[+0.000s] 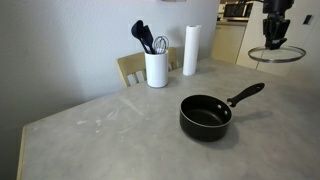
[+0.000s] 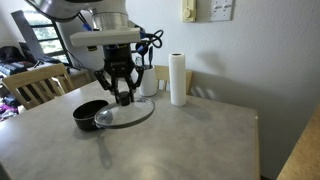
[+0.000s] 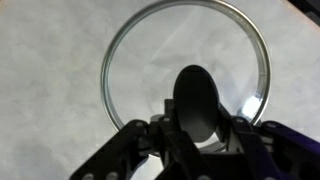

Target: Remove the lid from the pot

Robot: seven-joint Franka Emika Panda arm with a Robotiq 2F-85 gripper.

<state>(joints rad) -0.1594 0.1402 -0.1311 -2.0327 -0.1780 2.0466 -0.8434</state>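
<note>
The pincer (image 2: 123, 96) is clamped on the lid's black knob (image 3: 197, 100). The lid (image 1: 277, 54) hangs level beneath it, already off the pot (image 1: 207, 116). The pot sits open on the table (image 1: 100, 130), left and nearer, with its long handle (image 1: 246, 94) pointing toward the lid. I'd guess the lid gets set down to the right.

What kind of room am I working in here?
Probably a home kitchen or dining corner: a utensil holder and a paper towel roll stand on the table, with a wooden chair beside it.
</note>
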